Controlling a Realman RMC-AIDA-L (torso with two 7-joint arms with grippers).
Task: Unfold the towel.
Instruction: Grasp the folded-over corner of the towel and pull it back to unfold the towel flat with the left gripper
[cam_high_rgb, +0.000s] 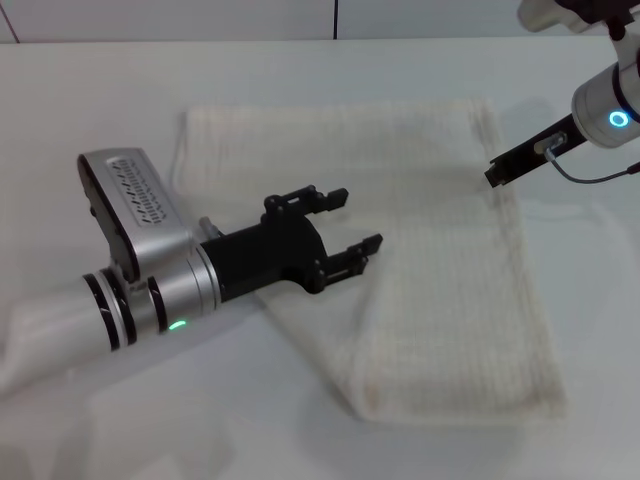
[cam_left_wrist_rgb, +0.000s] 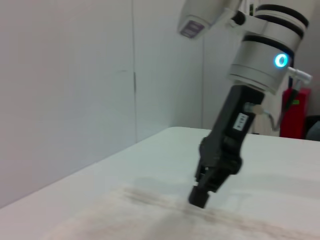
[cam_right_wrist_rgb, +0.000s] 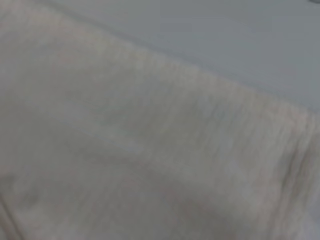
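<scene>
Over towel's (cam_high_rgb: 400, 250) near-left part hangs left gripper (cam_high_rgb: 345, 222), fingers spread wide, holding nothing; towel lies flat on white table (cam_high_rgb: 90, 90), folded w/ a diagonal near-left edge. At towel's far-right edge: right gripper (cam_high_rgb: 497, 172), tip pointing down at cloth, fingers look closed, grasp can't tell

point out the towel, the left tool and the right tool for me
towel (cam_high_rgb: 440, 300): head view, bare weave on its right half.
left tool (cam_high_rgb: 350, 222): head view, between its open fingertips.
right tool (cam_high_rgb: 497, 173): head view, its tip.
</scene>
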